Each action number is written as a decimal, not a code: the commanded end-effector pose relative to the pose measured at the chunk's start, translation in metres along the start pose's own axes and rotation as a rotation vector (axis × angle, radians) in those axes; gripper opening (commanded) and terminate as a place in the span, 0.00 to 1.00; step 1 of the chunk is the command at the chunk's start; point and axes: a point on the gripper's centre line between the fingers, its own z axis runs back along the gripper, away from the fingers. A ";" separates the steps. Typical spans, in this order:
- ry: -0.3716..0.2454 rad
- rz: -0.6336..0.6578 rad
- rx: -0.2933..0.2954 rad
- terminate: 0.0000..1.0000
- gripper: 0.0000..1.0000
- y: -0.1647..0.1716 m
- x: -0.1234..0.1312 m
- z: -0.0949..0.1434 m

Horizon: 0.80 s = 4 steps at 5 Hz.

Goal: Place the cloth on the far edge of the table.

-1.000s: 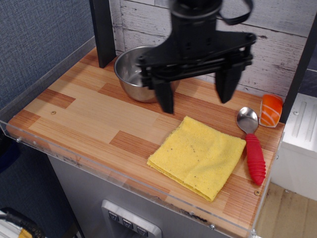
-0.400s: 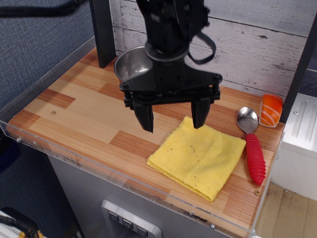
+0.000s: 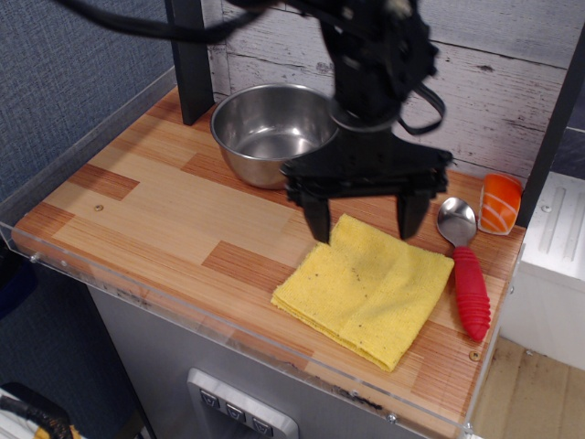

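**Over the cloth's far edge, the open gripper lines up for the pickup**

Above the far part of the yellow cloth (image 3: 366,291) the gripper (image 3: 365,224) now hangs with its two fingers spread wide and nothing between them. Less than half a second ago it sat further left, with one finger over bare wood and only the other near the cloth's far corner; a second ago it was higher and further back, in front of the steel bowl (image 3: 266,133). It has since shifted right and down, so both fingertips now straddle the cloth's far edge, and the bowl stands fully in view again.

The cloth itself has not moved. It lies flat and folded on the near right part of the table (image 3: 146,206), close to the near acrylic rim, with the red-handled spoon (image 3: 466,272) just beside it on the right and an orange-and-white block (image 3: 500,203) further back by the wall.

The shift suggests the approach is nearly done and the grasp is next: a short descent, then a pinch on the far fold. Carrying the cloth to the far edge remains undone. Free wood along the far edge is limited by the bowl, so the landing spot will need care.
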 end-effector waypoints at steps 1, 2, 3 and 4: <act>0.008 0.001 -0.019 0.00 1.00 -0.006 0.000 -0.014; 0.019 0.008 -0.008 0.00 1.00 0.009 -0.006 -0.022; 0.029 0.020 -0.001 0.00 1.00 0.016 -0.007 -0.037; 0.043 0.033 -0.004 0.00 1.00 0.014 0.000 -0.045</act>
